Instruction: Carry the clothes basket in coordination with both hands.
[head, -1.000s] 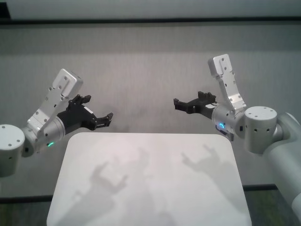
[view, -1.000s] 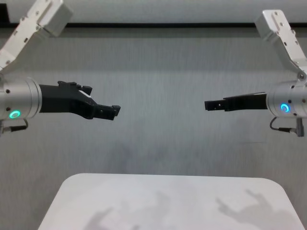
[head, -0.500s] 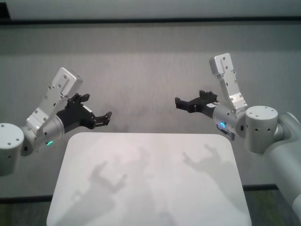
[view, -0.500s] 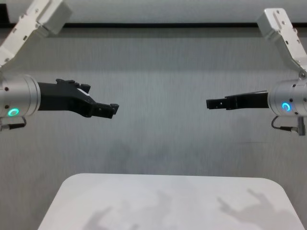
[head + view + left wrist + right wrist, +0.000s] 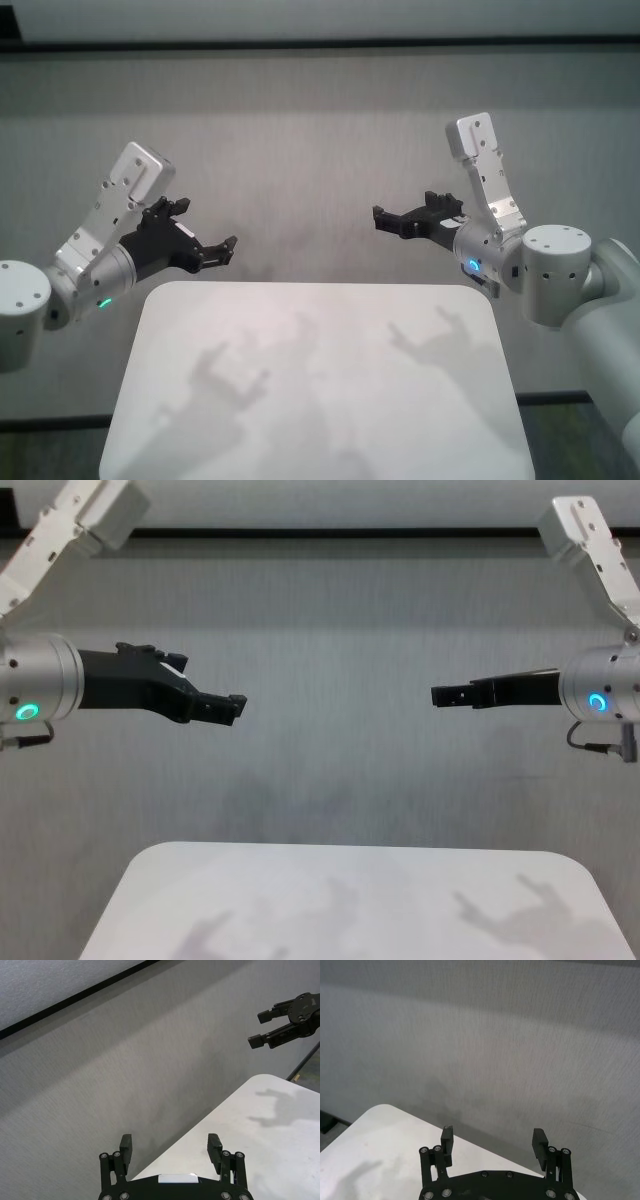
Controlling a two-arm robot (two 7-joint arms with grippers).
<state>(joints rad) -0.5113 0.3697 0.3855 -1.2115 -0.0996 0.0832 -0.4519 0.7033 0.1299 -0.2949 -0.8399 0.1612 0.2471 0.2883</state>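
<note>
The clothes basket is out of view in every frame. My left gripper (image 5: 222, 252) hangs open in the air above the far left corner of the white table (image 5: 320, 390), pointing toward the middle. My right gripper (image 5: 383, 220) hangs open above the far right corner, facing the left one across a wide gap. Neither has anything between its fingers. In the chest view the left gripper (image 5: 232, 706) and the right gripper (image 5: 440, 695) sit at about the same height. The left wrist view shows its own open gripper (image 5: 170, 1145) and the right gripper (image 5: 257, 1029) farther off. The right wrist view shows its open gripper (image 5: 493, 1137).
The white table has rounded corners and carries only the arms' shadows (image 5: 235, 380). A grey wall (image 5: 300, 150) with a dark strip along its top stands close behind the table.
Both grippers have hardly moved. Both stay open.
</note>
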